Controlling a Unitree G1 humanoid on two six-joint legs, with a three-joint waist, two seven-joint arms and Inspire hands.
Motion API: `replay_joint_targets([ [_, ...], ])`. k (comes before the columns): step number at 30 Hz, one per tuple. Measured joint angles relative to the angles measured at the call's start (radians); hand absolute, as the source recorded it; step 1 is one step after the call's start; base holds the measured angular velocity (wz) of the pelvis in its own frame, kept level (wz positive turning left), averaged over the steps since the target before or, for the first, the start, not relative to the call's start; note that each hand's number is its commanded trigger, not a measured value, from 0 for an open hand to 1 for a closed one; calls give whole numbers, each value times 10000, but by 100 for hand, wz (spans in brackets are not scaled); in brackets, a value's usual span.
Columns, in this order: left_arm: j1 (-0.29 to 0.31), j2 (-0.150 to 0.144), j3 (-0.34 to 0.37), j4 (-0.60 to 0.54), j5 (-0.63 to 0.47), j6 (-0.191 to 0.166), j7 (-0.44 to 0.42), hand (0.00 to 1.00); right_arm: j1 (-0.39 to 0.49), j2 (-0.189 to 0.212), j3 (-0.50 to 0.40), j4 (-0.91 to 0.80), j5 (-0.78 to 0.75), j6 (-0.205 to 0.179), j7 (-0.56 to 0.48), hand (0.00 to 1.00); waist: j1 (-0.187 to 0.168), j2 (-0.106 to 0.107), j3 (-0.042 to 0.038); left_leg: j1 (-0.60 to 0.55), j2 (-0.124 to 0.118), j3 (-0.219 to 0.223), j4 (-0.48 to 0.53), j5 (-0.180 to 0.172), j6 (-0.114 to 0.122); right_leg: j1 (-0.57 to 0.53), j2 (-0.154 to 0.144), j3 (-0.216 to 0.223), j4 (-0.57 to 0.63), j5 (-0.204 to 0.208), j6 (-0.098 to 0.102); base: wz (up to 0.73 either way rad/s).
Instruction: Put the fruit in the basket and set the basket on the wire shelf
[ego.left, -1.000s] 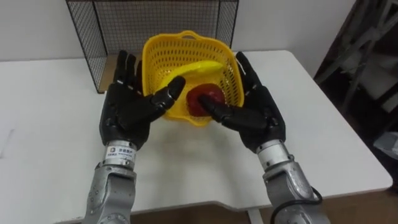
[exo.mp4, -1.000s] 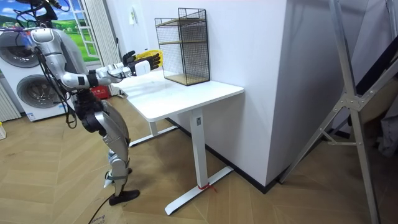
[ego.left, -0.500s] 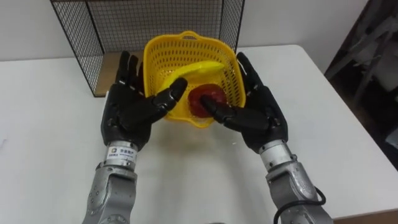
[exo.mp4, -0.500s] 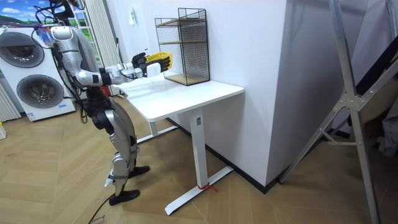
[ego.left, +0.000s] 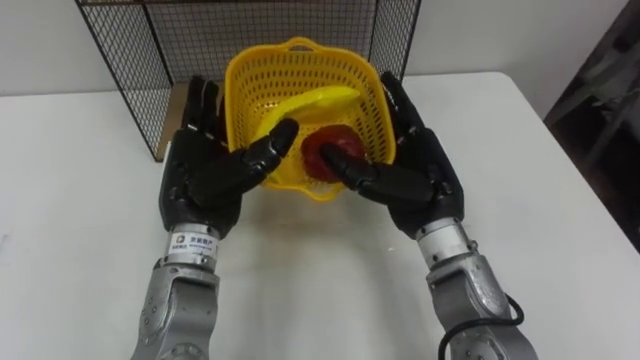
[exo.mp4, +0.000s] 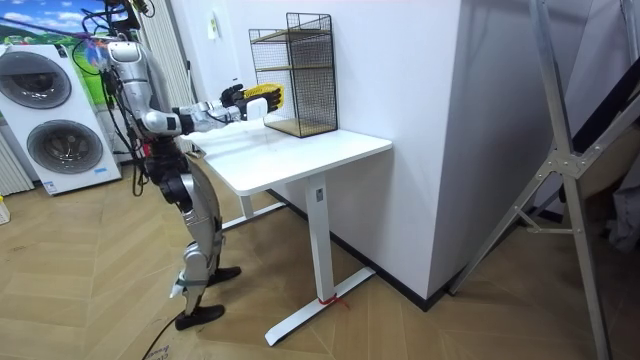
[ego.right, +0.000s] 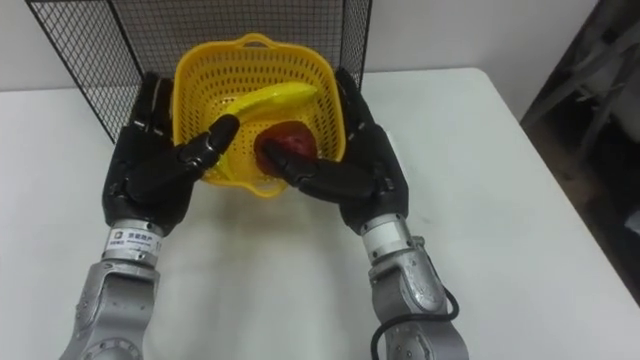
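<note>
Left hand (ego.left: 205, 180) at 9 o'clock of the yellow basket (ego.left: 262, 75), right hand (ego.left: 425, 180) at 3 o'clock, fingers straight and flat on its walls, thumbs across the front — basket clamped over the white table (ego.left: 80, 230). Best done with an equal squeeze, level, pushed straight into the wire shelf (ego.left: 130, 50) at 12 o'clock. Count — one basket, one banana (ego.left: 315, 103) and one red apple (ego.left: 330, 150) inside, one shelf.

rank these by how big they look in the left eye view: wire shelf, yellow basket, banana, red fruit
1. wire shelf: widest, though cut off at the view's top edge
2. yellow basket
3. banana and red fruit: about alike, and both are partly hidden in the basket, so I won't rank them
</note>
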Motion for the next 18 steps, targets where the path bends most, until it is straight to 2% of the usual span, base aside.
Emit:
replay_joint_targets([
  [4,2,-36,-9,0,14,4,6,0,-7,-22,0,0,66,-35,0,0,29,112,-25,-151,-93,103,553,-537,208,-75,-191,-12,555,-332,220,-2],
  [6,6,-33,-18,18,9,20,9,0,-9,-14,-3,12,58,-45,0,0,77,120,-26,-105,-270,175,611,-678,404,-481,-490,-43,1787,-441,356,-6],
  [7,5,-33,-22,17,9,23,9,0,-10,-14,-4,16,54,-45,-1,0,72,119,-25,-98,-326,202,621,-689,455,-638,-594,-43,2164,-423,387,11],
  [9,6,-26,-22,17,9,35,10,0,-5,-12,-3,16,44,-54,-2,0,35,124,-22,63,-478,288,709,-815,679,-1057,-878,67,3351,-246,607,7],
  [12,4,-34,-8,15,38,31,10,0,-6,56,-26,17,-81,-59,-1,0,105,179,-1,336,-543,237,665,-952,865,-1354,-987,77,4014,99,722,-2],
  [13,6,-37,-1,17,40,32,15,0,4,61,-25,17,-114,-59,0,0,110,243,30,386,-536,196,598,-945,879,-1350,-956,90,3945,42,733,-11],
  [14,-16,-35,21,9,36,16,18,0,-19,48,-35,13,-162,-61,23,0,144,289,24,410,-475,145,508,-924,912,-1376,-843,119,3296,-173,733,0],
  [15,-29,-35,17,10,36,17,18,0,-22,43,-35,19,-173,-62,29,0,137,340,56,417,-417,157,462,-900,953,-1407,-700,71,2433,-195,669,0],
  [16,-28,-24,19,10,37,22,19,0,-21,59,-36,21,-257,-57,29,0,127,314,46,417,-426,171,413,-899,956,-1519,-499,47,1415,182,589,14],
  [17,-20,-37,18,34,41,29,23,0,-11,57,-36,33,-309,-56,29,0,98,345,53,438,-415,92,413,-897,954,-1528,-388,106,1317,463,620,7],
  [18,0,-27,11,35,40,63,25,0,3,58,-39,54,-311,-50,29,0,62,371,22,538,-364,76,265,-886,935,-1392,-290,150,1088,648,591,0],
])
